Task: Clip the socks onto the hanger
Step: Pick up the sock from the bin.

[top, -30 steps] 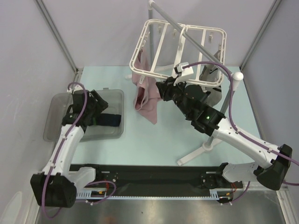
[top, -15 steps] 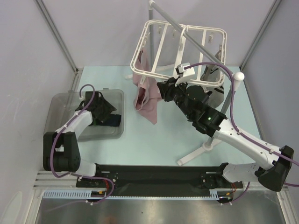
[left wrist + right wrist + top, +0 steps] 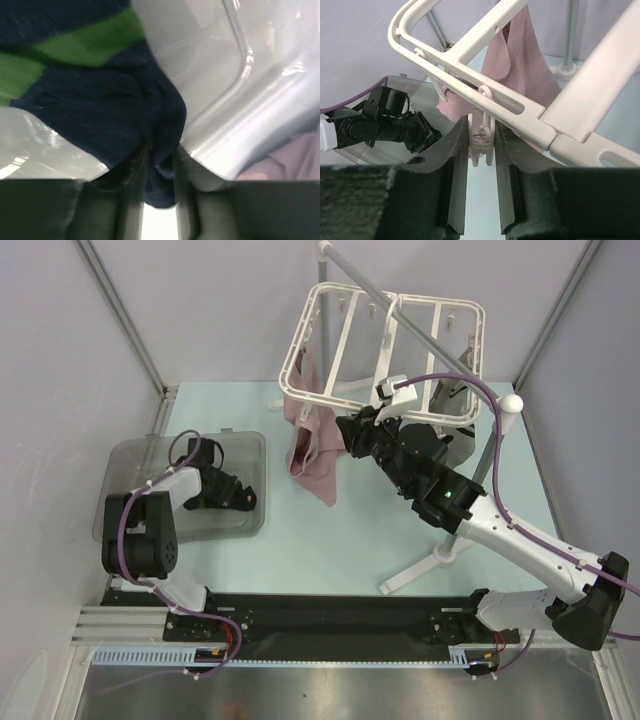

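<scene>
In clear bin (image 3: 125,465), navy green-striped sock (image 3: 95,105) is held clamped in left tool (image 3: 160,162) — white clip (image 3: 482,145) under hanger (image 3: 470,47) rail is pinched by right tool (image 3: 482,127), pink cloth (image 3: 525,65) pegged just beside.

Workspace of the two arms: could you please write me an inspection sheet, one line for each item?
Surface: pale green table, no spill seen.
Job's things: white hanger up on the grey pole stand; navy sock with a green stripe inside the clear bin.
Clutter: pink cloth hanging from the hanger.
Grippers: left gripper is down in the bin, fingers shut on the navy sock; right gripper has its fingers pressed on both sides of a white clip of the hanger.
Cables: a purple cable loops along each arm; no snag seen.
Surroundings: plain grey walls with metal posts; nothing else seen.
</scene>
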Robot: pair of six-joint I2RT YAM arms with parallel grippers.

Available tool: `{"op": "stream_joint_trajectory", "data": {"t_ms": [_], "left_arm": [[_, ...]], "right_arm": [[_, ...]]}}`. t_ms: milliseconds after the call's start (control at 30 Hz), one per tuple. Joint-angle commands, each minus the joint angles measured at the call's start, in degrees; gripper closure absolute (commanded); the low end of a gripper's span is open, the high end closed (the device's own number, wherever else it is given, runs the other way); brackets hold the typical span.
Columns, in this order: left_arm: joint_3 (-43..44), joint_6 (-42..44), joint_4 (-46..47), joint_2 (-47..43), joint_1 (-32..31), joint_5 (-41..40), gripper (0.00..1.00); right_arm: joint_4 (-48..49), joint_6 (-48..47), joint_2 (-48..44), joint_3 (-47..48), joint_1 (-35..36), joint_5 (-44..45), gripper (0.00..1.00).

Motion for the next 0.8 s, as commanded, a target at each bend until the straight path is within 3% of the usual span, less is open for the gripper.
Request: {"op": "stream_joint_trajectory", "data": {"t_ms": [0, 133, 333, 500, 600, 767], "left_arm": [[-0.1, -0.9, 0.7, 1.0, 0.8, -0.7, 0.73], [-1.1, 0.4, 1.7, -1.7, 1.3, 0.2, 1.0], [-3.5, 4.4, 1.9, -16.5, 1.3, 2.0, 1.0], [-5.4, 3.1, -0.1, -32.1, 0.9, 10.2, 1.0], [-5.9, -4.4, -4.3, -42.1, -2.3, 12.2, 1.0], [-9.2, -16.7, -3.6, -48.6, -10.2, 16.5, 1.0]], "right_arm": [[1.2, 1.3, -1.3, -0.3, 0.6, -0.5, 1.0], [1.0, 1.1, -1.4, -0.2, 0.6, -0.3, 1.0], [1.1, 1.2, -1.0, -0.3, 0.7, -0.8, 1.0], [1.8, 1.5, -0.6, -0.1, 0.8, -1.4, 1.0], [2.5, 1.6, -0.4, -0.1, 1.0, -1.8, 1.0], [3.1, 1.8, -0.3, -0.2, 1.0, -2.4, 1.0]]}}
